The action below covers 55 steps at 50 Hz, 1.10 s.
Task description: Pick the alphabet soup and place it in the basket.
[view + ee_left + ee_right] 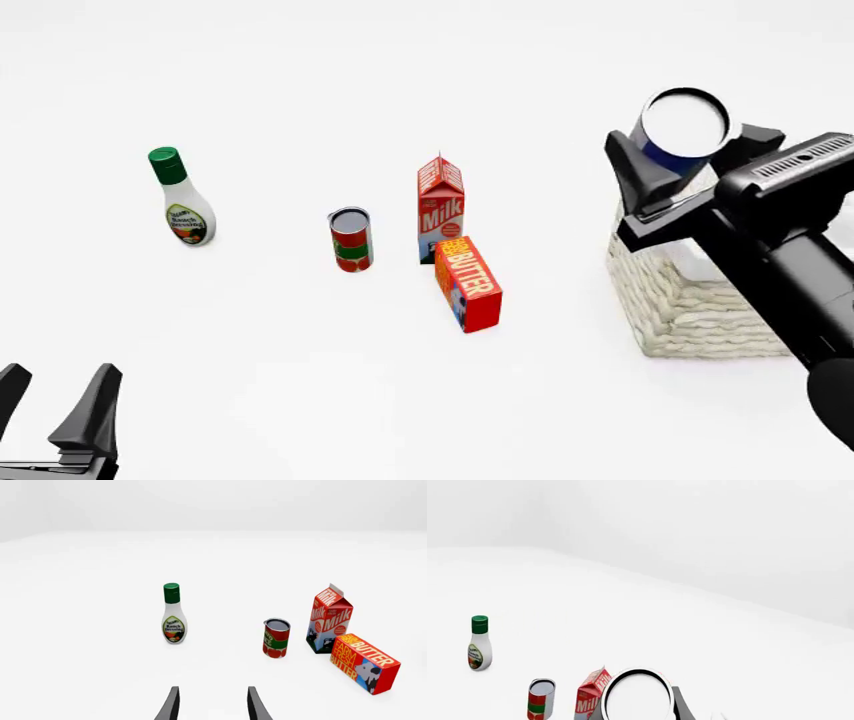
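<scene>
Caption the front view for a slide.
Right gripper holds the alphabet soup above the basket; left gripper idles open.

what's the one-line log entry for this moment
phase: carry | right gripper: shut on alphabet soup, held above basket | left gripper: open, idle | soup not yet in basket

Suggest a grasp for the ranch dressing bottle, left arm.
Likely best: close the left tool across the ranch dressing bottle at its wide white body, coming in level from the near side. It stands upright with open space around it; the neck under the green cap is narrower and offers less grip.
</scene>
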### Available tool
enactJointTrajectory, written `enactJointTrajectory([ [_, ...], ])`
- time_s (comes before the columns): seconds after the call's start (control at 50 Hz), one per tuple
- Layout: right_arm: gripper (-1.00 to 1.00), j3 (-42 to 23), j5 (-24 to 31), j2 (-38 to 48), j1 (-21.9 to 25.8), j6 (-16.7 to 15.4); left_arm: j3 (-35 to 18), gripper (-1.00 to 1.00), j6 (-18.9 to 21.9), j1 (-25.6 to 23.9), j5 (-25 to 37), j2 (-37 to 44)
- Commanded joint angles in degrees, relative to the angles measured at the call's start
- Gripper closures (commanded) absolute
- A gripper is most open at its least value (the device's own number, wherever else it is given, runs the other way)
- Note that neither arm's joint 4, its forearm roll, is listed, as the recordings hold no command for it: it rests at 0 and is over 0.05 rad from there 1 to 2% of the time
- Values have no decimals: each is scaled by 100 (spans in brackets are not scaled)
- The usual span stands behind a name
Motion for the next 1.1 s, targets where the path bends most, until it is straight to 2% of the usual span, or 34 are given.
enactJointTrajectory([
  [0.02, 100, -96, 267, -310, -576, 57, 0, -100, 0, 0, 0, 0],
  [0.56, 100, 55, 764, -930, -1821, 134, 0, -100, 0, 0, 0, 0],
  [0.9, 100, -149, 1138, -691, -2487, 19, 0, -100, 0, 0, 0, 0],
  [1.1, 100, -330, 1295, -395, -2696, -44, 0, -100, 0, 0, 0, 0],
])
